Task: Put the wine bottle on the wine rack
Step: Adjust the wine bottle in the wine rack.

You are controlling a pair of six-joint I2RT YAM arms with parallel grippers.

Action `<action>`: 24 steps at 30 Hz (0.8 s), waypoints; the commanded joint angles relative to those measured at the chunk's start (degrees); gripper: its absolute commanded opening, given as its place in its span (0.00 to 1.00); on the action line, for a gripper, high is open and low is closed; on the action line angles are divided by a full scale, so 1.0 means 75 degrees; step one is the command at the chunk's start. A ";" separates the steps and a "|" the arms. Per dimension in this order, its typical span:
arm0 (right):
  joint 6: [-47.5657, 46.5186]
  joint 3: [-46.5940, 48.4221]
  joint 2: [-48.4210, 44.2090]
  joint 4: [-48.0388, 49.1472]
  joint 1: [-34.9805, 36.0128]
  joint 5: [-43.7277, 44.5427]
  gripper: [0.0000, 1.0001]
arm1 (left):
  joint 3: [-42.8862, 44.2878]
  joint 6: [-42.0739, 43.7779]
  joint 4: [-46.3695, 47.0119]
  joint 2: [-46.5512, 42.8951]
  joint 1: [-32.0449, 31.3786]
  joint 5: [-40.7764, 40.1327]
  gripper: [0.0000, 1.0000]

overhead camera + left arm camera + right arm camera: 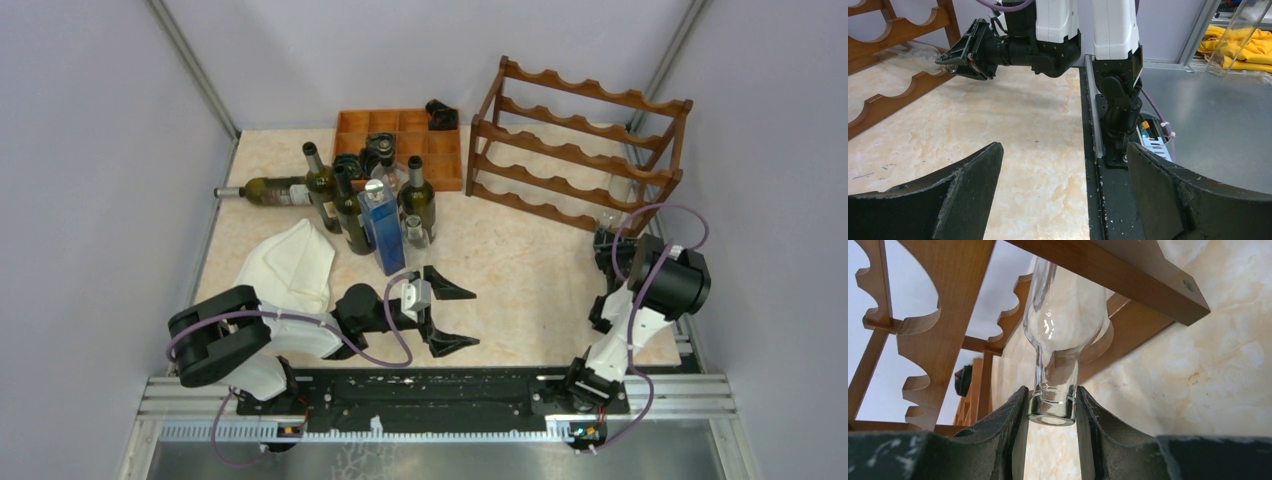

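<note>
pinching wine bottle (1055,325) at wine rack (948,300)

The wine rack (580,150) stands at the far right of the table (520,270). Left of it, at the far edge, lies a compartment tray (395,135). Just before the tray stands a group of upright bottles (352,215), and one bottle (270,190) lies on its side at the left of the group. A cloth (290,265) lies before the group, nearer to the left edge. The left end effector (465,317) is right of the cloth, near the front edge. The right end effector (1052,395) is just before the right end of the rack. The neck of the wine bottle (1060,325) is between its fingers, and the body reaches in among the lower rails.
</note>
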 commanded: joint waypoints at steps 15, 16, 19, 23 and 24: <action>0.0149 -0.0072 -0.0080 0.1299 -0.0068 0.0127 0.00 | 0.0149 0.0074 0.0241 0.0000 0.0032 0.0148 0.99; 0.0179 -0.0083 -0.0125 0.1298 -0.0067 0.0159 0.00 | 0.0149 0.0084 0.0241 0.0002 0.0032 0.0146 0.99; 0.0129 -0.0144 -0.0467 0.1294 -0.0068 0.0222 0.00 | 0.0171 0.0076 0.0247 0.0040 0.0032 0.0160 0.99; -0.0018 -0.0107 -0.0811 0.1294 -0.0077 0.0287 0.00 | 0.0196 0.0024 0.0287 0.0091 0.0032 0.0229 0.99; -0.0051 -0.0080 -0.0848 0.1295 -0.0073 0.0293 0.00 | 0.0196 0.0029 0.0287 0.0091 0.0032 0.0219 0.99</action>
